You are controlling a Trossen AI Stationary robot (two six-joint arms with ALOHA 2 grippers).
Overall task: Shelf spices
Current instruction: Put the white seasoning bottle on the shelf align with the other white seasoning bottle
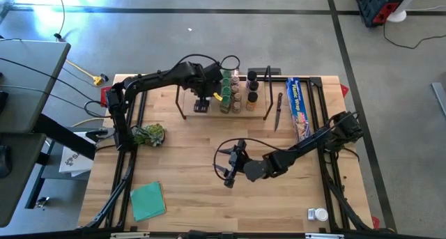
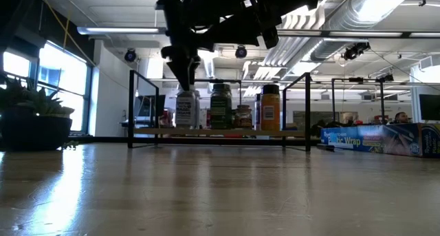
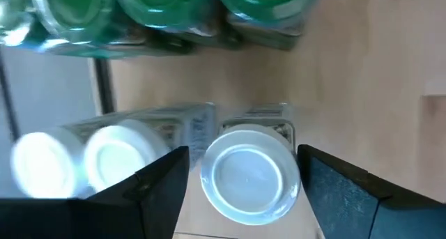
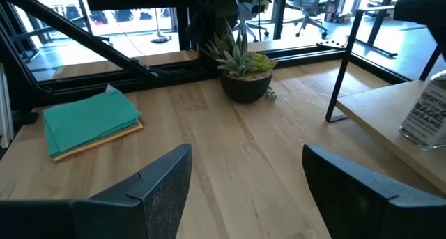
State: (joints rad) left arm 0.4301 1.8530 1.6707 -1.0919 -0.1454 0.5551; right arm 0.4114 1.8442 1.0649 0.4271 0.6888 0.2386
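The shelf (image 1: 261, 112) stands at the table's far side with several spices on its wooden board: green-lidded jars (image 1: 226, 82), dark-lidded jars (image 1: 252, 86) and white-lidded jars (image 3: 118, 159). My left gripper (image 3: 244, 152) hangs over the shelf's left part, pointing down. It is open, one finger on either side of a white-lidded jar (image 3: 249, 173) that stands upright on the board; a gap shows at each finger. My right gripper (image 4: 244, 190) waits open over the table's middle (image 1: 226, 171), with nothing between its fingers.
A long blue wrap box (image 1: 300, 108) and a dark utensil (image 1: 278, 110) lie right of the shelf. A potted plant (image 1: 148, 134) stands at the left. A teal square (image 1: 148, 200) lies near the front left, a lone white-lidded jar (image 1: 318, 214) at the front right.
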